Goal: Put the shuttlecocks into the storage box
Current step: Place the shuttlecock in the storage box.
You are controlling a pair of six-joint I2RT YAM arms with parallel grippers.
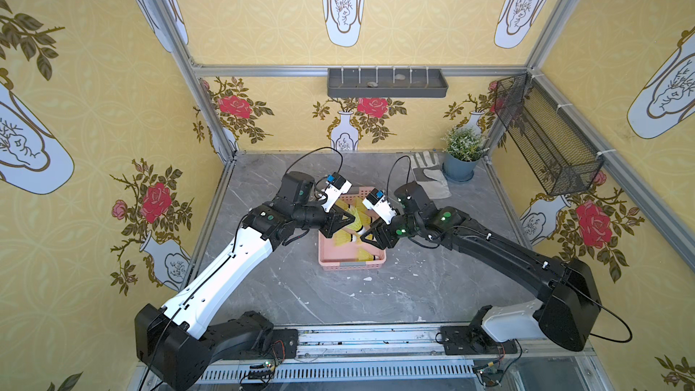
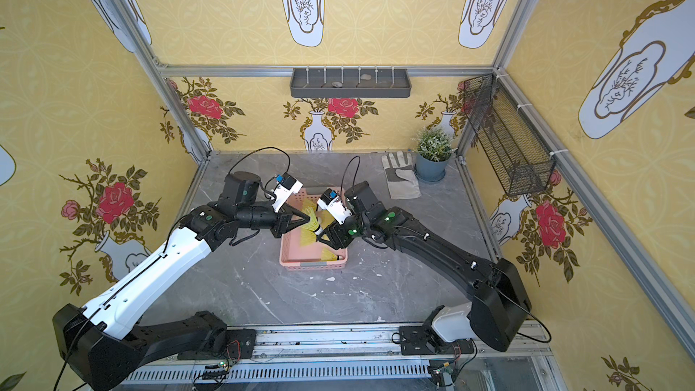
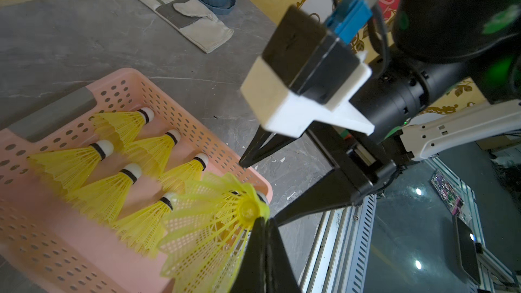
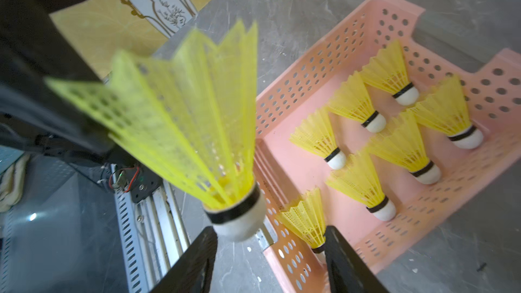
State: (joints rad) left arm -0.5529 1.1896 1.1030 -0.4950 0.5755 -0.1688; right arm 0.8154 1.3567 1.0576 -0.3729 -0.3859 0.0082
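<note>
A yellow shuttlecock (image 3: 208, 232) hangs above the pink storage box (image 1: 331, 263), and my left gripper (image 3: 265, 221) is shut on the edge of its skirt. The same shuttlecock (image 4: 197, 125) has its white tip just ahead of my right gripper (image 4: 269, 232), whose jaws stand open and apart from the tip. Both top views show the two grippers meeting over the box, with the left gripper (image 2: 306, 220) and the right gripper (image 2: 325, 236) close together. Several shuttlecocks (image 4: 406, 147) lie in rows on the floor of the storage box (image 4: 310, 60).
A white and grey work glove (image 1: 430, 178) and a potted plant (image 1: 462, 156) lie at the back right of the grey table. A dark grey tray (image 1: 387, 82) hangs on the back wall and a black wire basket (image 1: 545, 141) on the right wall.
</note>
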